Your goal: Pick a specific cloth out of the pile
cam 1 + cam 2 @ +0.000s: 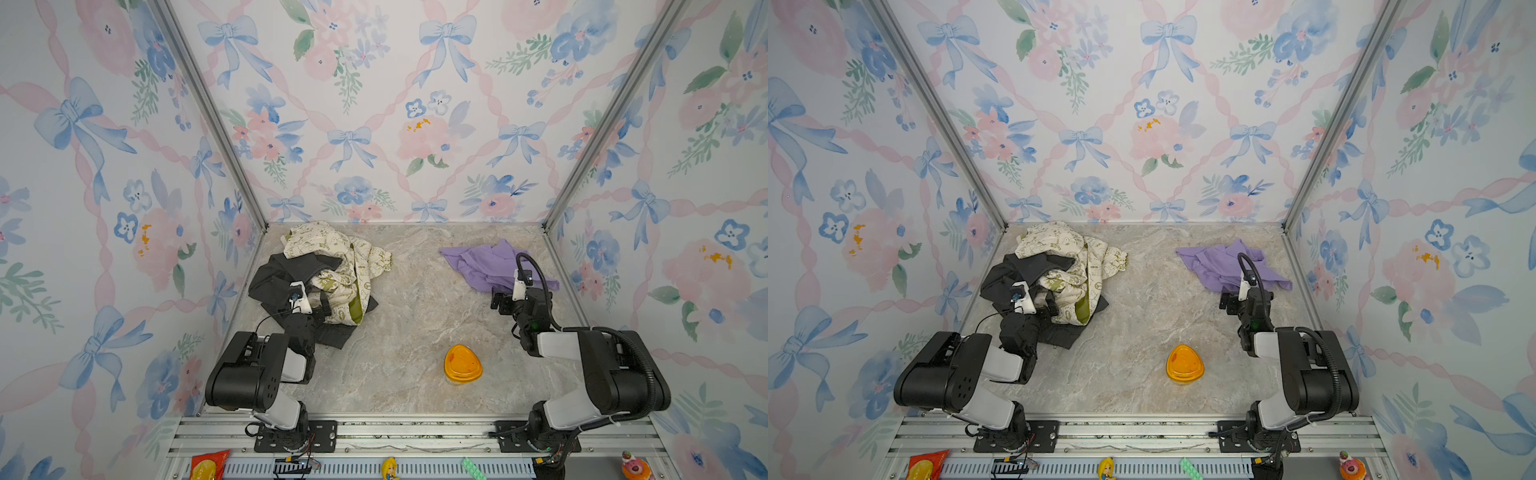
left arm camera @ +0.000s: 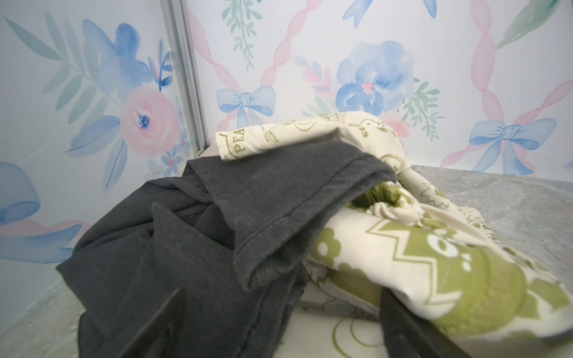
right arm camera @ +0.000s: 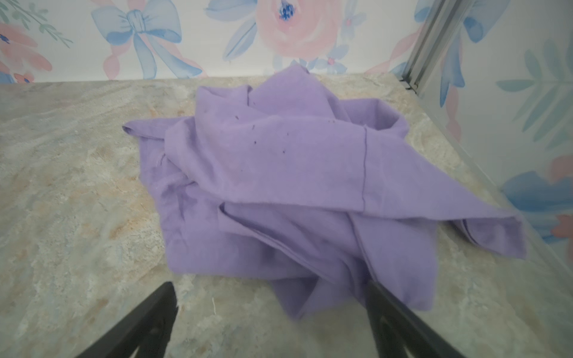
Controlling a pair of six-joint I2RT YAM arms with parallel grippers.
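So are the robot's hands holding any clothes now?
No, nothing is held. The left gripper stands open at the pile, the right gripper open at the purple cloth's edge.

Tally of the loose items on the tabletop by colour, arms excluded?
Cream garment with olive-green print: 1
Dark grey garment: 1
Lavender cloth: 1
Orange lid: 1
Total: 4

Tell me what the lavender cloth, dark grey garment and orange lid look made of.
plain lavender-purple cloth: soft matte knit, likely cotton jersey; limp folds, stitched seam.
dark grey-black garment: matte, heavier washed cotton perhaps; stitched hem, faded grain.
orange rounded-triangle lid: probably moulded plastic, glossy; light sheen on top.
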